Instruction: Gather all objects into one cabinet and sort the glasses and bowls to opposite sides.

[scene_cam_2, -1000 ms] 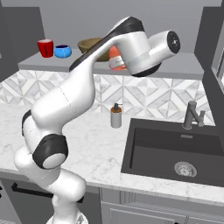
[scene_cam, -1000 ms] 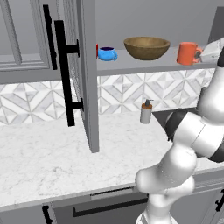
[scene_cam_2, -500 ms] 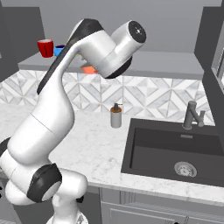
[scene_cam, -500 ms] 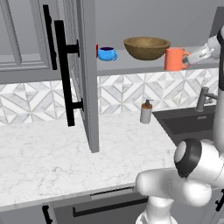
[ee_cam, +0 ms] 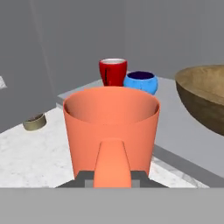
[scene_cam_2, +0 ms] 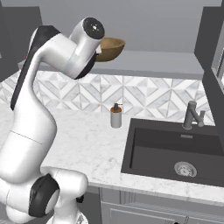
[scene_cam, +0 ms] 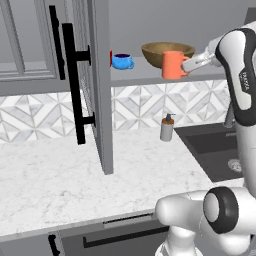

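The orange mug (scene_cam: 173, 65), pinched by its handle in the closed pincer (scene_cam: 190, 64), is now hanging in front of the wooden bowl (scene_cam: 167, 51), having travelled leftward along the shelf (scene_cam: 140, 78) toward the blue mug (scene_cam: 121, 61) and red mug (ee_cam: 113, 71), nearing the glasses' side.

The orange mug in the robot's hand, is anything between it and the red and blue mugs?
Nothing visible blocks it. The orange mug, gripped by its handle, has bare grey shelf ahead towards the red mug and blue mug. The wooden bowl sits off to one side.
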